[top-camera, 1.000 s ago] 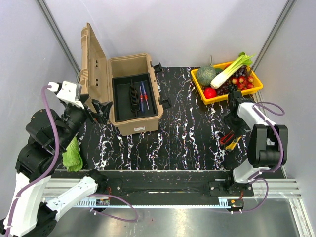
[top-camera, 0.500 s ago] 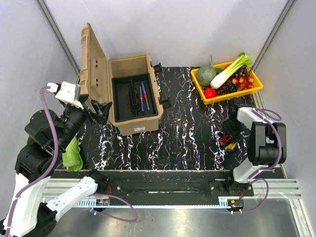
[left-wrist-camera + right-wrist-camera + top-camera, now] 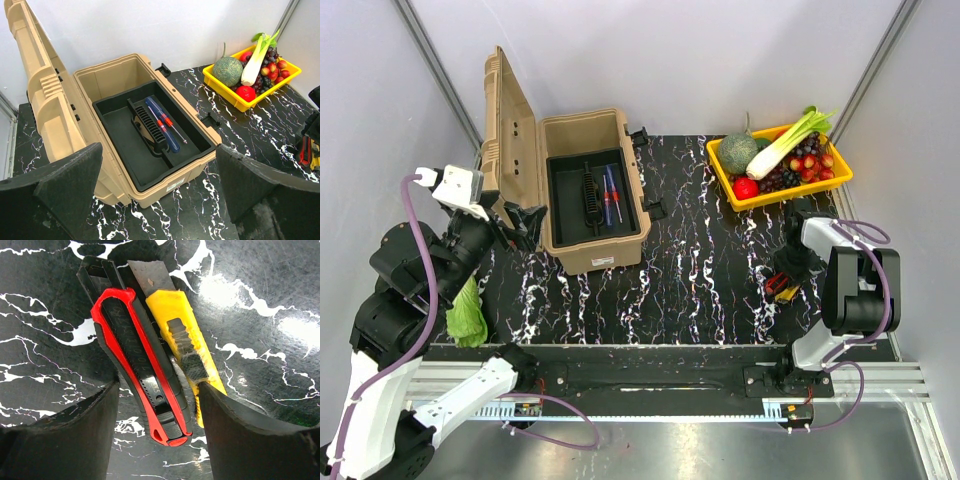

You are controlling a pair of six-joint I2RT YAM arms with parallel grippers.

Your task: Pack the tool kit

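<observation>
Tan plastic toolbox point(image 3: 590, 195) sat open, its white label point(image 3: 174, 186) too small to read. Left pincer point(image 3: 157, 170) was spread; right pincer point(image 3: 156, 390) was spread around a red cutter point(image 3: 140, 370) and a yellow cutter point(image 3: 185, 335).

open tan toolbox point(image 3: 598, 250), cutters point(image 3: 142, 365) side by side

Right claw point(image 3: 156, 387) lower, astride the cutters point(image 3: 131, 342)

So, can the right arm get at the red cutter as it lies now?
Probably yes: the right gripper hangs open right over the red cutter, with nothing above it. But the yellow cutter lies against it, between the fingers too, so both may be gripped together.
</observation>
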